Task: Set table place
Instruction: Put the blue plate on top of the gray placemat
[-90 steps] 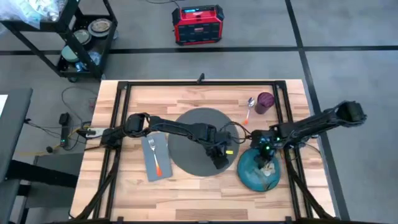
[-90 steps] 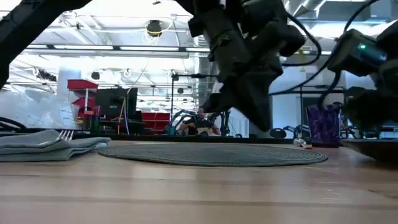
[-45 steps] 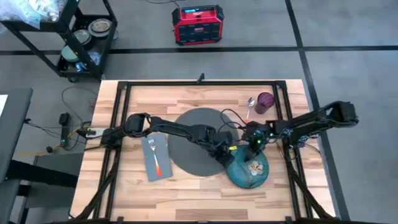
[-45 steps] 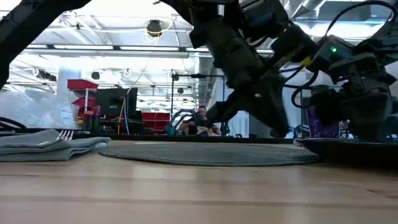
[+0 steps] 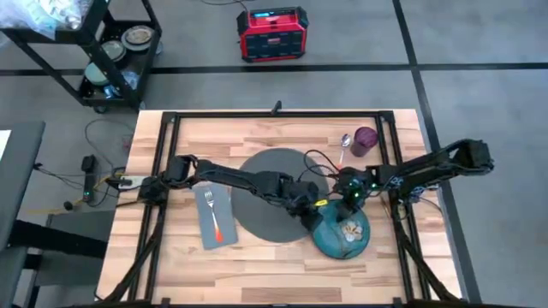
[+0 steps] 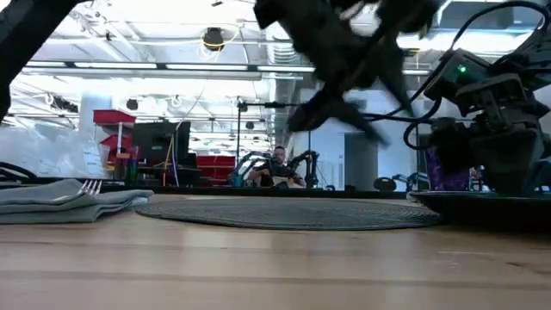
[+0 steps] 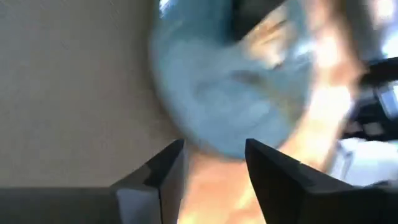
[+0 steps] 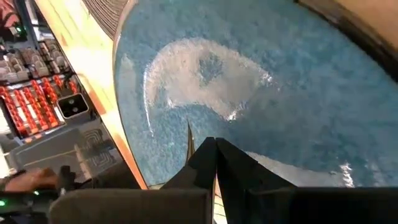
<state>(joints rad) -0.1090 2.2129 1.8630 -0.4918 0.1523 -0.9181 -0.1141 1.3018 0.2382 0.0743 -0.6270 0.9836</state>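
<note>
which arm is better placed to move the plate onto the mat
Likely the right. Its hand is already shut on the plate's rim, beside the mat. The left hand is open at the plate's mat-side edge, gripping nothing.

Blue-green plate (image 5: 343, 233) with pale pattern, dark grey mat (image 5: 267, 192), purple cup (image 5: 366, 140).

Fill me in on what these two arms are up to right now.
They are setting a place on the table. The right gripper is shut on the rim of the plate, which partly overlaps the edge of the mat. The left gripper is open beside the plate's other side. The fork lies on the napkin left of the mat; spoon and cup wait at the far right.
</note>
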